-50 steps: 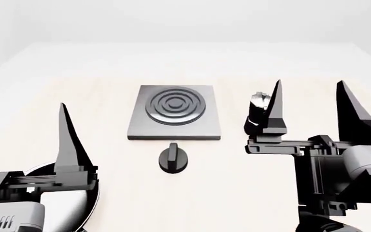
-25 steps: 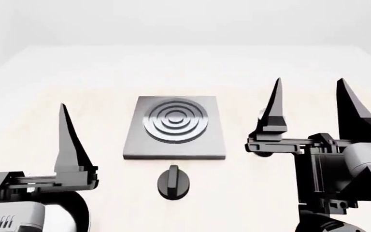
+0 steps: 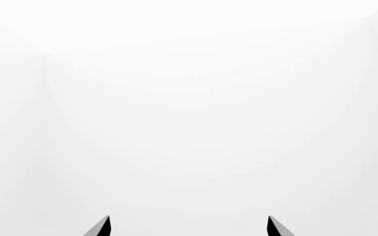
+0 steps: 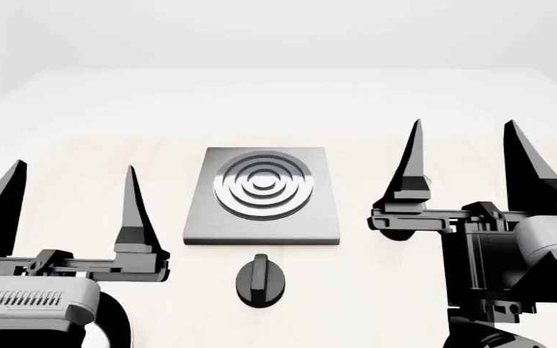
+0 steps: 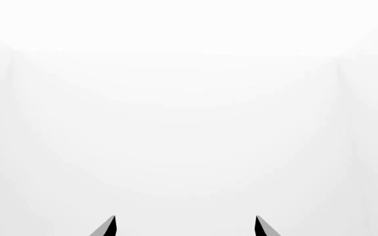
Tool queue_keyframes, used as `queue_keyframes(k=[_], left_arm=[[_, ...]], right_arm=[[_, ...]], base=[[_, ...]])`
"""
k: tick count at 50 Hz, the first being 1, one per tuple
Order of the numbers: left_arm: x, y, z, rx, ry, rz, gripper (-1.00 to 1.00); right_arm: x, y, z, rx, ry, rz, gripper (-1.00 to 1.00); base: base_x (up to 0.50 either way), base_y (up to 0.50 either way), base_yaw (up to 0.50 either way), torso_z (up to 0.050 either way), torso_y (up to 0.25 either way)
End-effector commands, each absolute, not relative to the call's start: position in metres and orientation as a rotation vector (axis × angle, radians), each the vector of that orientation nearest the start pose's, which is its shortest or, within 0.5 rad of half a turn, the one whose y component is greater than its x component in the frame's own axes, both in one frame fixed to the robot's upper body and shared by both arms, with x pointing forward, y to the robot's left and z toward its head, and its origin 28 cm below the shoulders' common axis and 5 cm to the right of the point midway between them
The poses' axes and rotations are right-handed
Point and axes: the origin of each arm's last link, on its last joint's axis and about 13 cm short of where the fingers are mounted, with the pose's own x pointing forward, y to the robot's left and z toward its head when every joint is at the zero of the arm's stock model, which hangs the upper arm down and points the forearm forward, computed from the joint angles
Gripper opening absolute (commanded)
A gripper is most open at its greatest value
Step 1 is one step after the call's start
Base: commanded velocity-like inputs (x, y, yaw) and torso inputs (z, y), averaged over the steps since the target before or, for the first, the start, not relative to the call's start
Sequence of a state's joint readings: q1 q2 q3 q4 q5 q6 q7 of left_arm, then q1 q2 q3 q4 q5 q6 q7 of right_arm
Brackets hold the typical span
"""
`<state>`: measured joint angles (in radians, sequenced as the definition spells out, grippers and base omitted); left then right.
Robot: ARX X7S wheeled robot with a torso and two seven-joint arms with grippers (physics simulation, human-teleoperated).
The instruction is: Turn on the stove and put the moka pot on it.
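The stove, a grey square plate with ring burner, lies at the table's middle, its black knob in front of it. My left gripper stands open at the lower left, short of the stove. To the stove's right my right gripper is also open and points up. The moka pot is almost wholly hidden behind its left finger; only a dark bit shows under the finger bar. The left wrist view shows my left gripper and the right wrist view my right gripper, each against blank white.
A black frying pan's rim peeks out beneath the left gripper at the lower left. The pale table ends just behind the stove, before a white wall.
The view dropped, so the stove and knob sit lower in it. The left gripper shifted right, and both its fingers show. The moka pot is now behind the right gripper's finger.
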<state>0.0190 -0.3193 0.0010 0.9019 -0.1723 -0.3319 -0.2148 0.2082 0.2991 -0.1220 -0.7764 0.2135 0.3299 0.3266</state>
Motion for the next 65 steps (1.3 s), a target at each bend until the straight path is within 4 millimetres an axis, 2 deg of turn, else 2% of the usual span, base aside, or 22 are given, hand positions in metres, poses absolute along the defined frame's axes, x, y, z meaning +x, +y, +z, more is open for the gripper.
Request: queue_keyframes(k=[1,7,8,19,24,38,65], left_arm=[[0.180,0.229,0.154,0.031,-0.339,-0.108,1.00],[0.182,0.229,0.141,-0.032,-0.212,-0.159,1.00],[0.182,0.227,0.138,-0.016,-0.172,-0.177,1.00],[0.188,0.220,0.121,-0.038,0.006,-0.248,1.00],[0.191,0.215,0.115,-0.089,0.076,-0.309,1.00],[0.194,0.202,0.101,-0.115,0.185,-0.397,1.00],[0.198,0.189,0.089,-0.150,0.236,-0.466,1.00]], right_arm=[[0.203,-0.106,0.184,-0.010,-0.607,-0.031,1.00],[0.202,-0.105,0.188,-0.009,-0.608,-0.028,1.00],[0.202,-0.105,0.183,-0.008,-0.608,-0.029,1.00],[0.201,-0.104,0.191,-0.009,-0.613,-0.021,1.00],[0.201,-0.104,0.186,-0.009,-0.613,-0.022,1.00],[0.201,-0.105,0.190,-0.010,-0.610,-0.019,1.00],[0.201,-0.105,0.192,-0.010,-0.613,-0.015,1.00]], base=[[0.00,0.00,0.00,0.000,0.000],[0.00,0.00,0.00,0.000,0.000],[0.00,0.00,0.00,0.000,0.000],[0.00,0.00,0.00,0.000,0.000],[0.00,0.00,0.00,0.000,0.000],[0.00,0.00,0.00,0.000,0.000],[0.00,0.00,0.00,0.000,0.000]])
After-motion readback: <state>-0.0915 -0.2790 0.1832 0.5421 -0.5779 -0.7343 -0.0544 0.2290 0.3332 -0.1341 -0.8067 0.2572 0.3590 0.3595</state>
